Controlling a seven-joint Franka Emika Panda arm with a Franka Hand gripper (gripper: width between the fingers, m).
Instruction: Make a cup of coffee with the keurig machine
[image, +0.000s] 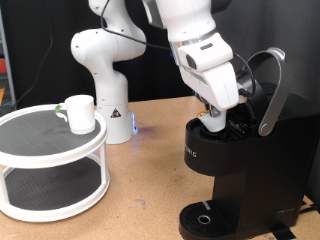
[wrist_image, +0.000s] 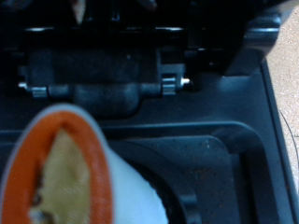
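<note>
Even, fairly bright room light fills the exterior view, though the black machine (image: 240, 160) swallows detail, while the wrist view is dim and soft, its near pod (wrist_image: 70, 177) badly blurred.

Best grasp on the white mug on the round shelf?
Grip the mug across its rim and wall from above: it stands upright on the top tier of the white round shelf, nothing overhead. Its handle faces the exterior view's left. The gripper is over at the open keurig machine.

Robot lab: dark curtain (image: 20, 50) backdrop
</note>
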